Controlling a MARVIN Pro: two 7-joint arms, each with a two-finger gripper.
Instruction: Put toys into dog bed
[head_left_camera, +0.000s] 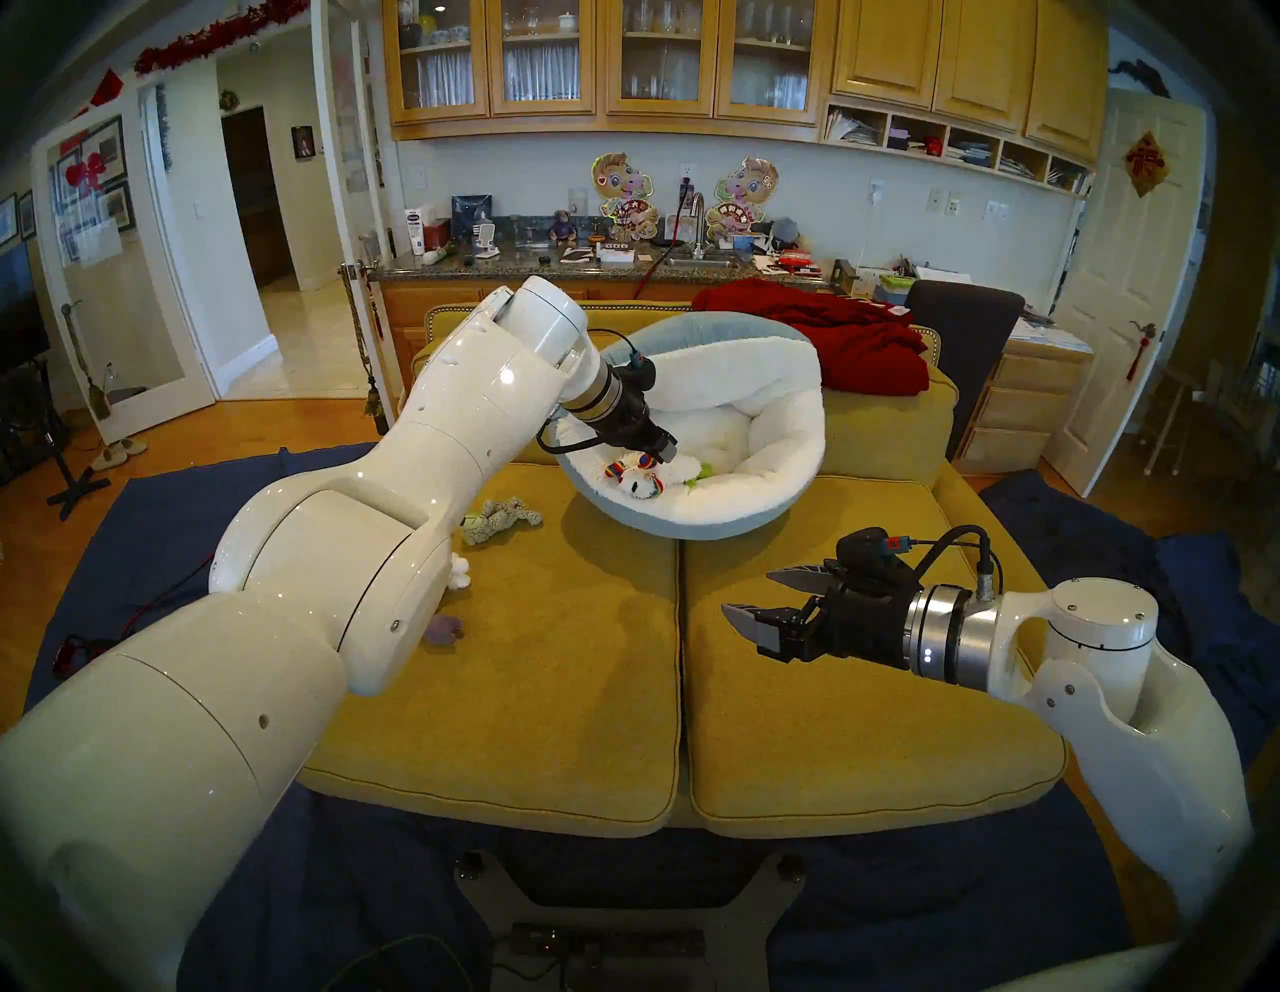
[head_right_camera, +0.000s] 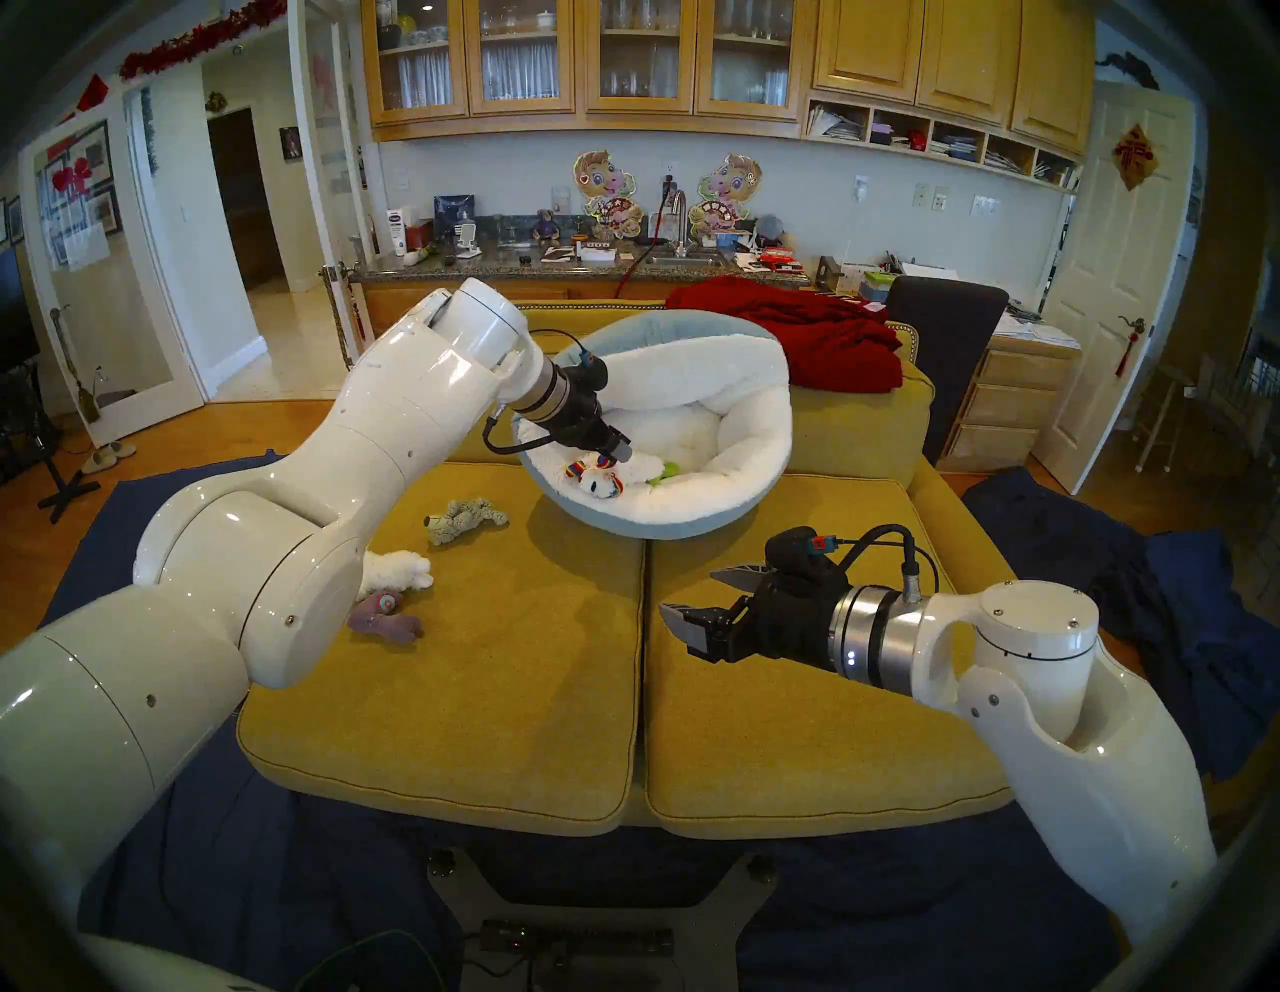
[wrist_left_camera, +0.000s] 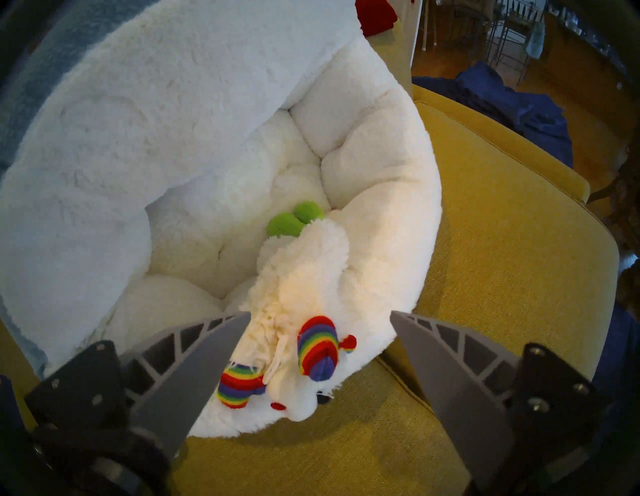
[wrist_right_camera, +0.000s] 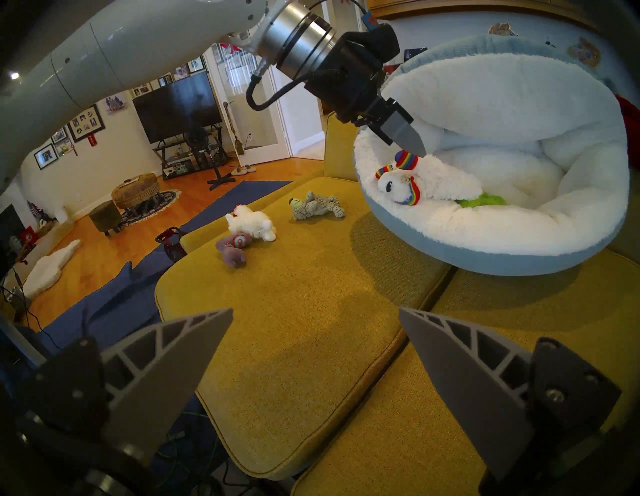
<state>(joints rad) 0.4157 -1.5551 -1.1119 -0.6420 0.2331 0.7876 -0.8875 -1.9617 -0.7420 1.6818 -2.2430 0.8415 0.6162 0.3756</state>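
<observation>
The pale blue dog bed (head_left_camera: 762, 499) with white fleece inside sits tilted at the back of the sofa. A white llama (wrist_left_camera: 304, 287) with rainbow trim lies on its near rim, and a green cactus (wrist_left_camera: 294, 221) lies behind it inside. My left gripper (wrist_left_camera: 320, 312) hangs open just over the llama's head, one finger (wrist_left_camera: 207, 353) beside it. On the left cushion lie a grey-beige plush (head_left_camera: 499, 519), a white lamb (head_right_camera: 398, 571) and a purple-grey plush (head_right_camera: 384, 616). My right gripper (head_left_camera: 747, 592) hovers open and empty over the right cushion.
Mustard-yellow sofa cushions (head_left_camera: 554, 693) fill the middle. A dark-red blanket (head_left_camera: 810, 339) is heaped on the sofa's back right, with a dark chair (head_left_camera: 963, 325) behind it. Blue sheets (head_left_camera: 138, 540) cover the floor around the sofa. My left arm hides part of the lamb.
</observation>
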